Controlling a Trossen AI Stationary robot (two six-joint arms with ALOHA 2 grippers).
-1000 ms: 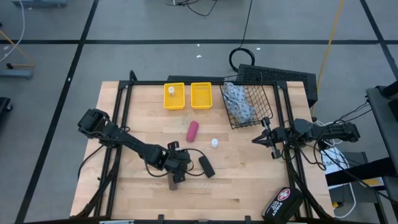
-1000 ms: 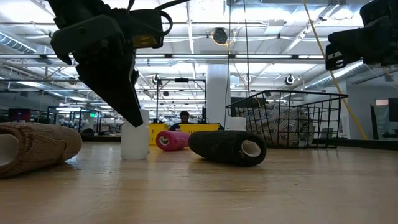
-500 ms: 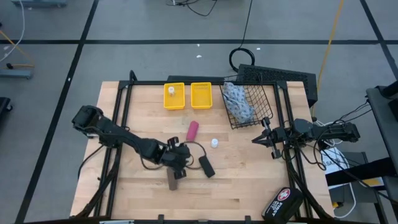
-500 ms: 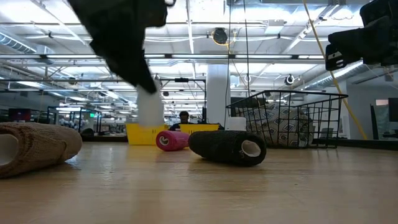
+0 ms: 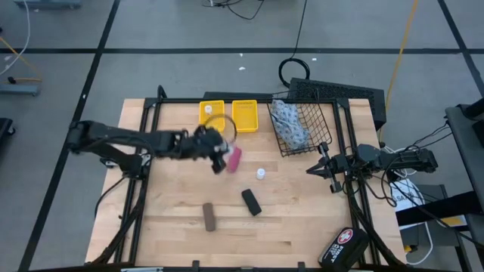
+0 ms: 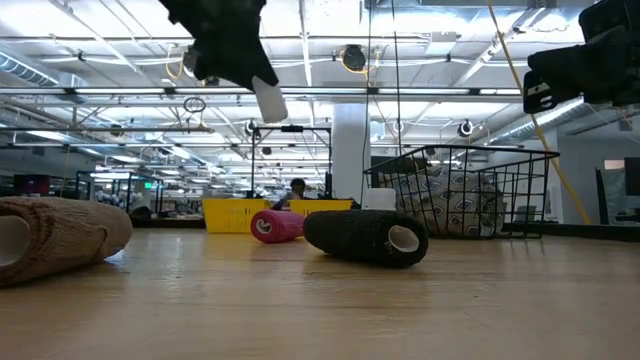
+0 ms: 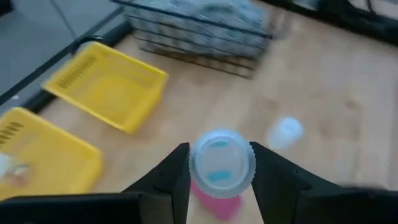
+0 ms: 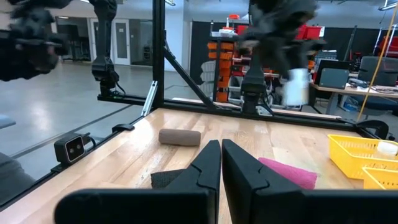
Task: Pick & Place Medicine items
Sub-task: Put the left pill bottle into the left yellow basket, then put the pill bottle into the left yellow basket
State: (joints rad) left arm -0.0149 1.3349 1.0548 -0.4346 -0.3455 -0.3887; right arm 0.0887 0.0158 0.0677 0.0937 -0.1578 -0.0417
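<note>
My left gripper hangs above the table's middle, just left of the magenta tube, holding a tiny white bottle. A second white bottle stands on the wood. A third one lies in the left yellow bin. The black block and the brown block lie on their sides nearer the front. The blue-white pouch lies in the wire basket. My right gripper waits shut at the table's right edge. My left gripper pinches the white bottle between its two fingers, on opposite sides of its ribbed round end, which faces the wrist camera. The fingers slant downward. The bottle is lifted clear of the table and sits tilted at the fingertips.
A second yellow bin stands beside the first at the far edge. The black case with the cross emblem lies at the near right corner. A black frame runs around the table. Bare wood lies along the front.
My left gripper has risen from beside the brown block and swung toward the table's far edge, up to the magenta tube. The white bottle, which stood on the wood a second ago, has been lifted clear with it and now sits tilted.
</note>
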